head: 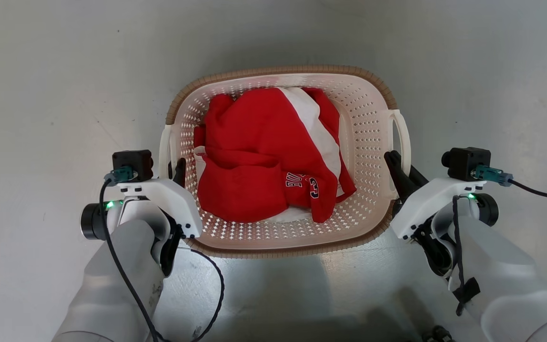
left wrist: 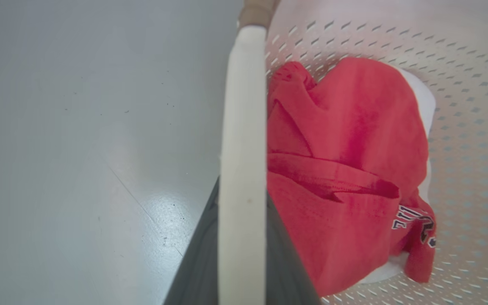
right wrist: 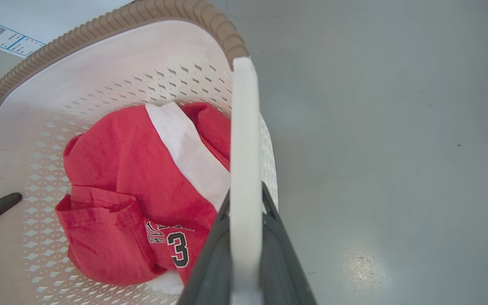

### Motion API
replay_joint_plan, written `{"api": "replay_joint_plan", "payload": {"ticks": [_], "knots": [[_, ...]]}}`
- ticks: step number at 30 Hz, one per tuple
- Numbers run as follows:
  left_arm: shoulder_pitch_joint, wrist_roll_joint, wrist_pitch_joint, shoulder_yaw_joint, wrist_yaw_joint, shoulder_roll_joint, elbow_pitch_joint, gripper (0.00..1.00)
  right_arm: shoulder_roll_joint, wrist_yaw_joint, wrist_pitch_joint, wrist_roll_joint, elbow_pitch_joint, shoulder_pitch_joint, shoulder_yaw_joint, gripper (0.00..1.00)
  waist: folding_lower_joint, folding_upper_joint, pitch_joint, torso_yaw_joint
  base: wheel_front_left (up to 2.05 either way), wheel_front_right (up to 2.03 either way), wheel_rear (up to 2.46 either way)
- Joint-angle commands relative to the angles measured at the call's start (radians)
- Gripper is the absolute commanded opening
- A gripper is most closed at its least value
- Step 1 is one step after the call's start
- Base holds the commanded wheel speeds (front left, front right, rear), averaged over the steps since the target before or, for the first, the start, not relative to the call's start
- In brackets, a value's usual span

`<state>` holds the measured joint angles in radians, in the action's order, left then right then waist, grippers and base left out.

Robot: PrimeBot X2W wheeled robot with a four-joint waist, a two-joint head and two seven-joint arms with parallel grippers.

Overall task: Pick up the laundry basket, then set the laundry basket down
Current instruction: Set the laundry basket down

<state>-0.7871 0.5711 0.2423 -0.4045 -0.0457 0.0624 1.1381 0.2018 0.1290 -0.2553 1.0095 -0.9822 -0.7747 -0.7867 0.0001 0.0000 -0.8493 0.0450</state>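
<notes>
The laundry basket (head: 278,72), cream-white and perforated with a brown woven-look rim, lies in the middle of the head view over a grey floor. It holds a red and white garment (head: 264,152) with a number 3 on it. My left gripper (head: 174,172) is shut on the basket's left loop handle (head: 164,147). My right gripper (head: 399,167) is shut on the right loop handle (head: 404,135). In the left wrist view the white handle (left wrist: 244,127) runs between my dark fingers (left wrist: 201,262). The right wrist view shows that arm's handle (right wrist: 245,127) clamped the same way. I cannot tell whether the basket touches the floor.
Grey glossy floor (head: 41,95) surrounds the basket on all sides. A white surface with a printed label (right wrist: 2,36) sits beyond the basket's far rim in the right wrist view. A black cable (head: 212,285) loops below my left wrist.
</notes>
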Motion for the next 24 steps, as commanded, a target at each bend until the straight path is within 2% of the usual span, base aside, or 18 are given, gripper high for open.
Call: {"api": "replay_joint_plan", "payload": {"ticks": [1,2,3,4,5,6,7,8,9,24], "knots": [[0.006,-0.016,0.019,0.024,-0.010,0.016,-0.005,0.00,-0.008,0.002,-0.006,-0.012,-0.001,0.067,-0.007,0.00,-0.0001,0.0000,-0.003,-0.002,0.00,0.00,0.00],[0.005,-0.021,0.019,0.027,-0.010,0.015,-0.003,0.00,-0.009,0.002,-0.006,-0.014,-0.003,0.066,-0.006,0.00,-0.0001,0.0000,-0.003,-0.003,0.00,0.00,0.00],[0.004,-0.024,0.019,0.031,-0.011,0.013,0.000,0.11,-0.010,0.002,-0.006,-0.016,-0.006,0.066,-0.004,0.00,-0.0001,0.0000,-0.004,-0.003,0.00,0.00,0.00],[0.003,-0.027,0.019,0.035,-0.012,0.012,0.002,0.13,-0.011,0.002,-0.006,-0.017,-0.009,0.066,-0.002,0.13,-0.0001,0.0000,-0.004,-0.003,0.00,0.00,0.00],[0.003,-0.030,0.019,0.039,-0.013,0.011,0.004,0.13,-0.012,0.002,-0.006,-0.018,-0.012,0.066,0.000,0.38,-0.0001,0.0000,-0.003,-0.003,0.00,0.00,0.00],[0.004,-0.032,0.019,0.043,-0.015,0.010,0.007,0.19,-0.013,0.002,-0.006,-0.019,-0.014,0.065,0.004,0.76,-0.0001,0.0000,-0.003,-0.003,0.00,0.00,0.00],[0.005,-0.032,0.019,0.047,-0.018,0.008,0.013,0.38,-0.014,0.002,-0.006,-0.019,-0.015,0.065,0.009,1.00,-0.0001,0.0000,-0.002,-0.002,0.00,0.00,0.00],[0.006,-0.031,0.019,0.052,-0.021,0.007,0.019,0.96,-0.015,0.002,-0.006,-0.020,-0.016,0.065,0.013,1.00,-0.0001,0.0000,-0.001,-0.002,0.00,0.00,0.00],[0.005,-0.031,0.019,0.056,-0.024,0.005,0.022,1.00,-0.016,0.002,-0.006,-0.022,-0.019,0.066,0.016,1.00,-0.0001,0.0000,-0.001,-0.002,0.00,0.00,0.00],[0.002,-0.057,0.019,0.090,-0.040,-0.003,0.046,1.00,-0.025,0.002,-0.006,-0.046,-0.035,0.064,0.035,1.00,-0.0001,0.0000,0.032,0.004,0.00,0.00,0.00]]}}
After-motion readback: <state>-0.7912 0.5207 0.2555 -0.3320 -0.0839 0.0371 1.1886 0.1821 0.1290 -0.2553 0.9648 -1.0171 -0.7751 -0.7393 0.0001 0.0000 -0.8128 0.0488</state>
